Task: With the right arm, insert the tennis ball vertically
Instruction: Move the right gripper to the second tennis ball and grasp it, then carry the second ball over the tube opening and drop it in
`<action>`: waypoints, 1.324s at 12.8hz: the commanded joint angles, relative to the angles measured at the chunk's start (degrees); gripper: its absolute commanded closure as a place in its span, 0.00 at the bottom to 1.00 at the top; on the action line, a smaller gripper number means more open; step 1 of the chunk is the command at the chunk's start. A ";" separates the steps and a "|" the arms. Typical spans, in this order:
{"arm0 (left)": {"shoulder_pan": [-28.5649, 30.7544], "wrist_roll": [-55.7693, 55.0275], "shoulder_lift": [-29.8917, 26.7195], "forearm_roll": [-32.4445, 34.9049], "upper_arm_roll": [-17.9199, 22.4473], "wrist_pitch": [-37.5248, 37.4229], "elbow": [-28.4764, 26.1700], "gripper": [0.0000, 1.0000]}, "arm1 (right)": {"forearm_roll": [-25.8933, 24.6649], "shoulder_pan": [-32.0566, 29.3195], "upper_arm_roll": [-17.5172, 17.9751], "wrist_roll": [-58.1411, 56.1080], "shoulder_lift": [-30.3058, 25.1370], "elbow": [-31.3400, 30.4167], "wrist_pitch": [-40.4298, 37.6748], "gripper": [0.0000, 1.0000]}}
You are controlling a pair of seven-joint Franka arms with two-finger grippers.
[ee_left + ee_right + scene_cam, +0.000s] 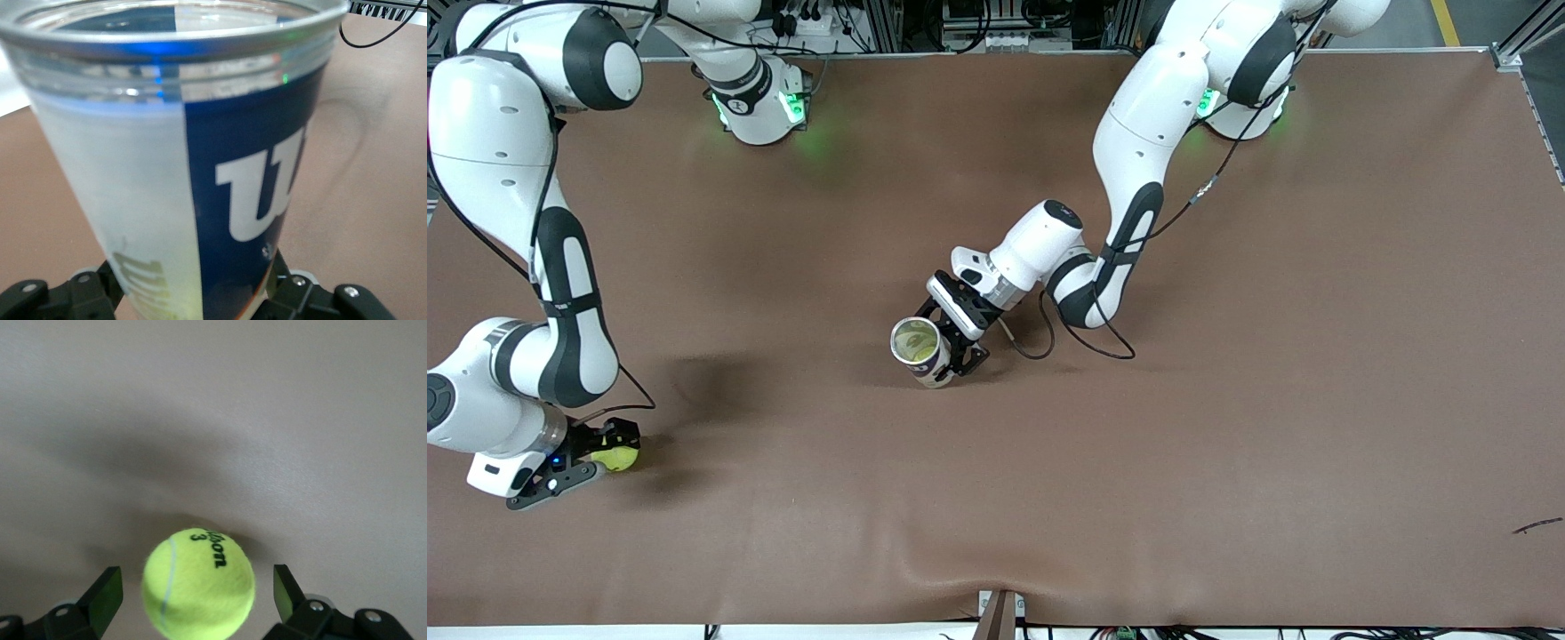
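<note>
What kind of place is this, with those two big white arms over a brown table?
Most likely a robotics lab or test bench. Two arms work over one brown table: the left gripper holds a tennis-ball can, the right gripper straddles a tennis ball, and cables and metal framing line the table's edge.

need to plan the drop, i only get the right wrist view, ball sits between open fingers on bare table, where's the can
Observer: The can stands near the table's middle, toward the left arm's end from the ball.
Operator: is it free standing
Observer: No, the left gripper is shut on it, fingers on either side of its lower body in the left wrist view.
Operator: mouth open or capped
Observer: Open. The front view looks down into its rim, with something yellow-green inside; I cannot tell what.
Operator: and my gripper
Observer: The right gripper is low at the right arm's end, open around the ball.
</note>
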 commanded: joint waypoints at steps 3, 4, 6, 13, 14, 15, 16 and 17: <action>-0.63 0.01 0.65 -0.94 0.79 1.01 1.07 0.16 | 1.59 -1.51 1.65 -2.00 0.52 -0.56 1.32 0.65; -0.63 0.01 0.65 -0.94 0.79 1.01 1.07 0.16 | 3.34 -1.42 1.65 -1.83 0.17 -0.65 -0.86 0.69; -0.63 0.01 0.65 -0.94 0.79 1.01 1.07 0.16 | 7.21 -0.63 1.65 -0.25 -2.71 -0.39 -8.66 0.69; -0.63 0.01 0.65 -0.94 0.79 1.01 1.07 0.18 | 9.25 2.27 10.76 25.89 -16.51 -0.39 -32.33 0.68; -0.63 0.01 0.65 -0.94 0.79 1.01 1.07 0.20 | 9.25 2.27 13.66 30.99 -17.83 -0.39 -33.04 0.68; -0.63 0.01 0.65 -0.94 0.79 1.01 1.07 0.21 | 9.25 2.19 17.00 36.96 -18.72 -0.48 -33.39 0.68; -0.63 0.01 0.65 -0.94 0.79 1.01 1.07 0.21 | 9.25 2.19 19.82 42.59 -19.34 -0.39 -33.31 0.69; -0.63 0.01 0.65 -0.94 0.79 1.01 1.07 0.22 | 9.25 2.19 22.80 47.52 -19.52 -0.39 -32.70 0.69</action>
